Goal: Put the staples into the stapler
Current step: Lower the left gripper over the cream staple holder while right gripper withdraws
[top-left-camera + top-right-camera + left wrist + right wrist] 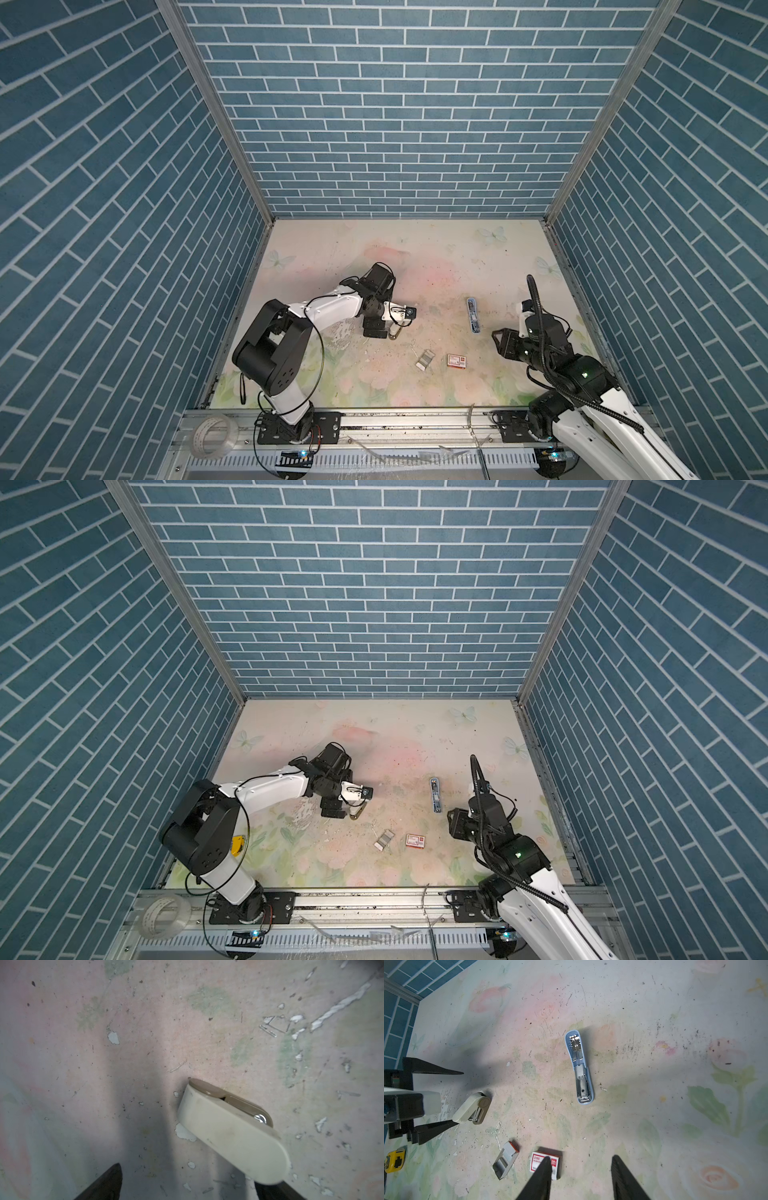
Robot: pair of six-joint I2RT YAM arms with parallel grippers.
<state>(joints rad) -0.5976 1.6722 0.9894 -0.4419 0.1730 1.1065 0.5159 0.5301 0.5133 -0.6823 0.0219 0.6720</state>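
A blue stapler [473, 314] [435, 794] [579, 1070] lies opened flat on the flowered table with its metal channel showing. A beige stapler [394, 332] [228, 1136] [471, 1109] lies shut beside one finger of my left gripper [390, 316] [187, 1188], which stands wide open and low over the table. The staples [424, 359] [384, 839] [506, 1161] sit as silvery strips in an open cardboard tray. My right gripper [500, 338] [581, 1157] is open and holds nothing, hovering near the red-and-white box [457, 360] [538, 1159].
Loose bent staples [270, 1028] and paint flakes litter the table. A roll of clear tape [212, 432] rests on the front rail. A yellow object [237, 845] lies by the left arm's base. Blue brick walls enclose three sides.
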